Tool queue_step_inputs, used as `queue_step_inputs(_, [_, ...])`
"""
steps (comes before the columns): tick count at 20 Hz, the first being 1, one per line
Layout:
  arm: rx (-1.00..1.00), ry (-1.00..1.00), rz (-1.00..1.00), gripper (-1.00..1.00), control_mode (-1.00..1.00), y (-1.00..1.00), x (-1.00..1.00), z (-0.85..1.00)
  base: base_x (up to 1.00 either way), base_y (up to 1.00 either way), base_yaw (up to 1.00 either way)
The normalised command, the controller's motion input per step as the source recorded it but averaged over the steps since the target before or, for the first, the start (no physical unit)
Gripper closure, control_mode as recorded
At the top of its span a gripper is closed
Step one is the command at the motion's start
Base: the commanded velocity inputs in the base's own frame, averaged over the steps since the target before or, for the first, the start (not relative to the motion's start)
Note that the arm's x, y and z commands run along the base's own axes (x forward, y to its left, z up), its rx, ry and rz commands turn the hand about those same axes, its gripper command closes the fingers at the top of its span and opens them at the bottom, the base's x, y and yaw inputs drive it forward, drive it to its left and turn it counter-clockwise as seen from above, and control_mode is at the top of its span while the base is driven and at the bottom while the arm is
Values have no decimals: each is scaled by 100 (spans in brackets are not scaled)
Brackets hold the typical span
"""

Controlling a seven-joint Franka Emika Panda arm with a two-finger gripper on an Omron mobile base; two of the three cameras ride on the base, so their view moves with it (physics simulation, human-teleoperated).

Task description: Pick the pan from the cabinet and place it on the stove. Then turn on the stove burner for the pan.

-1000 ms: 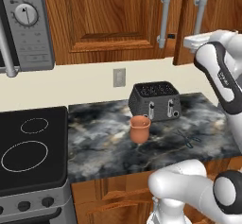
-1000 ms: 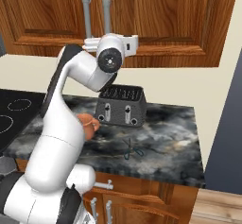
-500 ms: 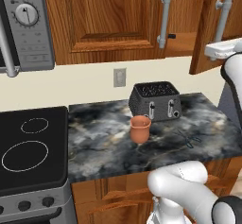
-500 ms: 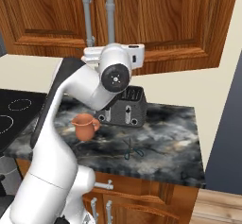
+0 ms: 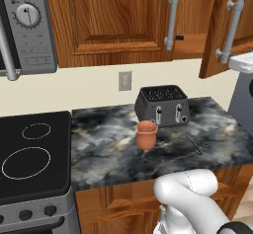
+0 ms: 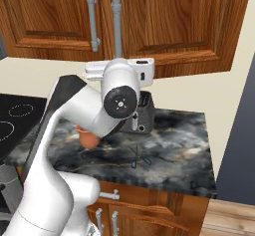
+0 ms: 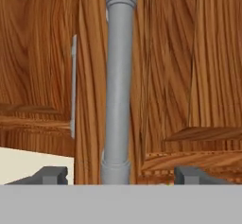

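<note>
The cabinet's (image 5: 113, 20) right door (image 5: 244, 11) stands swung partly out. A short dark tip (image 5: 179, 37) shows in the gap behind it, and I cannot tell whether it is part of the pan. In the hand view my gripper (image 7: 118, 176) is open, its fingertips (image 7: 49, 175) wide on either side of the door's grey bar handle (image 7: 118, 76) without touching it. That handle (image 6: 116, 26) rises just above my white hand (image 6: 142, 73). The stove (image 5: 49, 178) lies at the lower left, its big burner ring (image 5: 25, 163) bare.
A dark toaster (image 5: 162, 105) stands at the back of the marble counter (image 5: 108, 154), with a terracotta cup (image 5: 146, 134) in front of it and scissors (image 5: 197, 145) to the right. The microwave (image 5: 24, 25) hangs over the stove. Knobs (image 5: 27, 214) line the stove front.
The right cabinet door has swung further out as my hand pulled it toward me. My jaws, shut on the bar handle before, now stand open around it.
</note>
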Motion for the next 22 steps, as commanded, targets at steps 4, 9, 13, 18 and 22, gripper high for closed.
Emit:
queue_step_inputs(4, [-5,-5,0,-100,-100,-12,-68,8,0,0,0])
queue_step_inputs(9, [-18,-4,-2,-100,-100,39,-59,12,0,0,0])
queue_step_inputs(13, [-33,-3,-2,-100,-100,83,-24,5,0,0,0])
queue_step_inputs(18, [-41,1,-6,-100,-100,82,-2,0,0,0,0])
queue_step_inputs(22, [-41,7,-17,-100,-100,68,10,0,0,0,0])
